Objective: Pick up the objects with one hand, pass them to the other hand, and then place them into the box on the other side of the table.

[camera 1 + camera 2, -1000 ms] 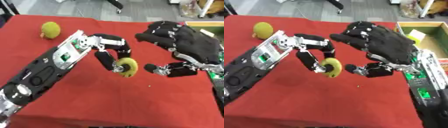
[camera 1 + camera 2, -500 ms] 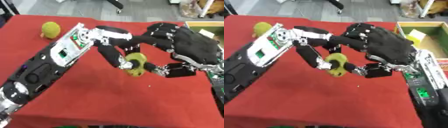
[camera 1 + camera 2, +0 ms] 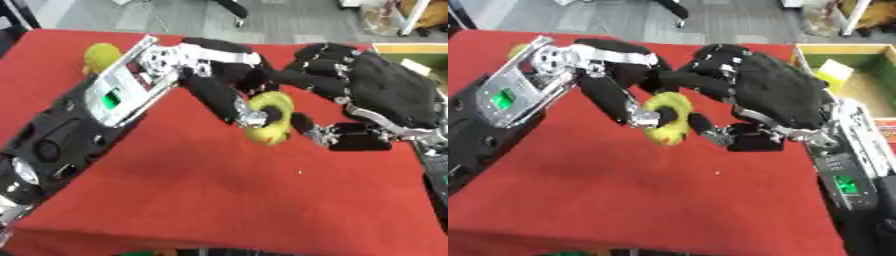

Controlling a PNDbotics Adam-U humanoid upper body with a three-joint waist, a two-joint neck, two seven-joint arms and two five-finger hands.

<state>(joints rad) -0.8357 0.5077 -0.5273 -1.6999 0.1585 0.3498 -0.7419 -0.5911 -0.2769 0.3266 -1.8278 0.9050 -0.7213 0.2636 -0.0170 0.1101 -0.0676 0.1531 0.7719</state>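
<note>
Beyond our left hand's wrist, a second yellow-green object (image 3: 102,56) sat waiting on the red table (image 3: 192,190) near its far-left edge. Our left hand (image 3: 229,85) had swung in from a second back, fingers curled round the yellow-green ring-shaped toy (image 3: 269,118), held clear above the cloth. And there was the meeting! Our right hand (image 3: 385,95), apart a moment ago, now had its spread fingers over the toy and its thumb just beside it, not yet closed on it. We judged the handover begun, not finished. Past the right hand's wrist the box (image 3: 859,50) stood open at the table's right edge, the cloth below us bare for the carry.
</note>
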